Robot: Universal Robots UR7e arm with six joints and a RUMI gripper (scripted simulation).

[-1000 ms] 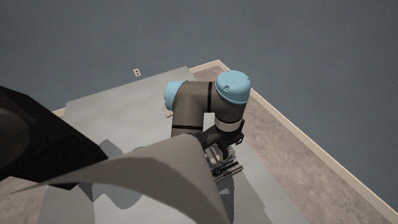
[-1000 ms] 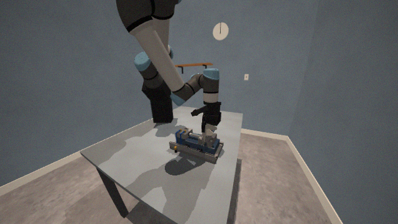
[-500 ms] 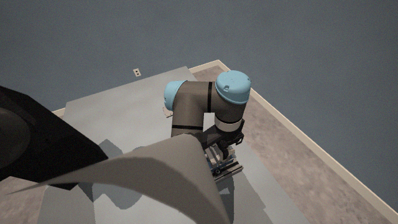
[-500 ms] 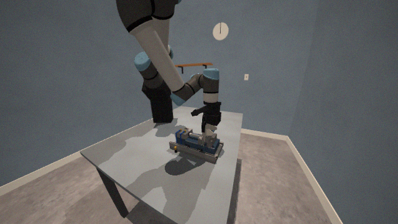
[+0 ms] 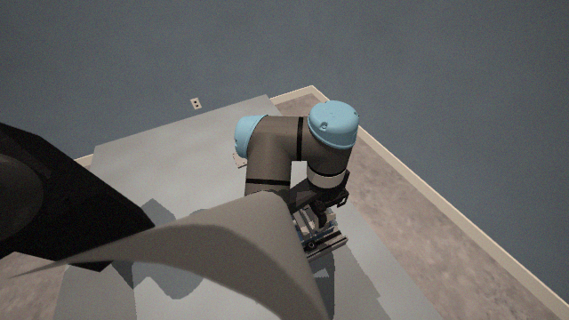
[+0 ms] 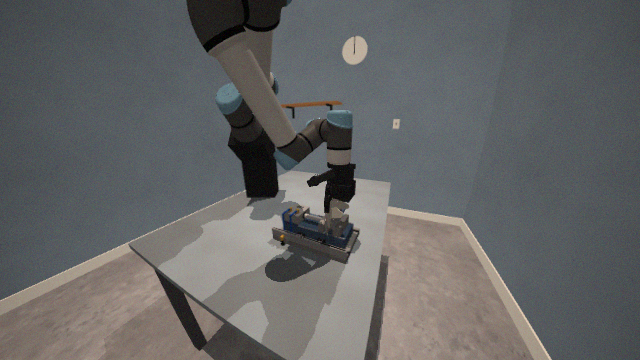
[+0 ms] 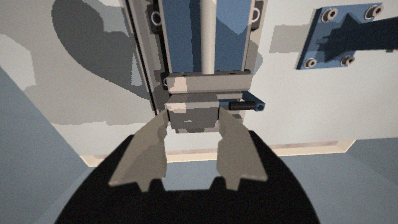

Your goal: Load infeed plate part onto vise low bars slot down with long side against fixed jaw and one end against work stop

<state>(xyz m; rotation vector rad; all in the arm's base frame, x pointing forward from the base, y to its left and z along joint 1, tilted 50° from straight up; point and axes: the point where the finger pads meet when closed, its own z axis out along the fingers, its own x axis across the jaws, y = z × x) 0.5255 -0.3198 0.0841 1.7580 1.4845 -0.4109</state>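
Jaws of the gripper (image 5: 322, 222) (image 6: 332, 220) (image 7: 194, 115) were closed on the grey part (image 7: 194, 116), pinching it between the two fingertips. It was at the jaw end of the vise (image 5: 330, 229) (image 6: 344, 240) (image 7: 182, 42). Whether it touched the low bars or the fixed jaw, I could not tell.

Near one end of the part was a short black rod (image 7: 242, 106), but their contact was not clear. Beyond the part lay the moving jaw (image 7: 210, 83), and from it the pale cylinder rod (image 7: 208, 37) (image 6: 314, 218) ran away.

The part's longer visible side went across, from one finger to the other, about parallel to the moving jaw and square to the cylinder rod. Which way its slot faced could not be seen.

Only the wrist view showed the part distinctly, and also a blue bolted plate (image 7: 308, 47) on the table (image 5: 178, 156) (image 6: 200, 255) (image 7: 280, 82). Only the exterior view showed, farther away, an orange shelf (image 6: 312, 104) and a round clock (image 6: 355, 50) on the wall.
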